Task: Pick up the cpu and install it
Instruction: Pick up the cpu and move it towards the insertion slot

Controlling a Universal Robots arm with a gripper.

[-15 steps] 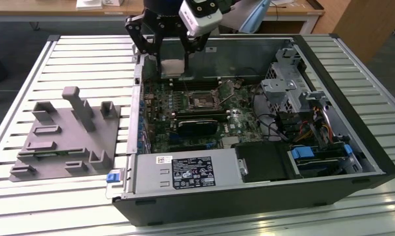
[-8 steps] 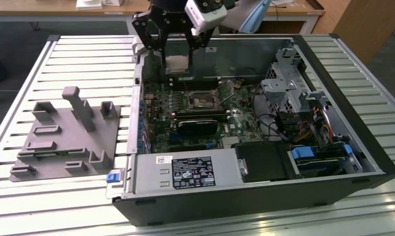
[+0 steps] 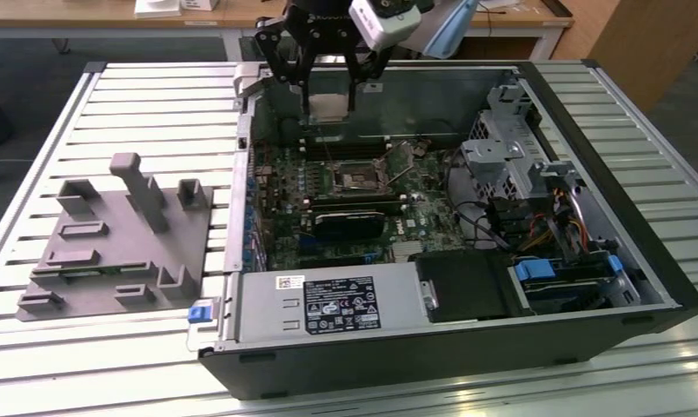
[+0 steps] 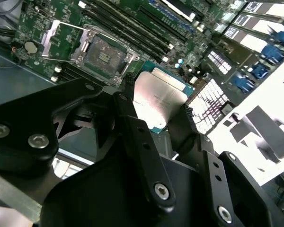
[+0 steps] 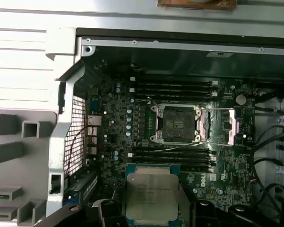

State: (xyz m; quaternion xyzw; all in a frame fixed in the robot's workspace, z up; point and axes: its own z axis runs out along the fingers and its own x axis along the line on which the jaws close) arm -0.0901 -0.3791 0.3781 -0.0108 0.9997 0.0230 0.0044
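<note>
My gripper is shut on the cpu, a flat square chip with a pale silvery top, and holds it in the air over the far side of the open computer case. Both wrist views show the cpu pinched by its edges between the black fingers. Below it lies the dark square socket on the green motherboard, with its metal frame swung open to one side. The cpu hangs apart from the socket, well above the board.
A grey plastic fixture with upright posts stands on the slatted table at the exterior view's left of the case. Inside the case are memory sticks, a drive cage, cables and a power supply along the near side.
</note>
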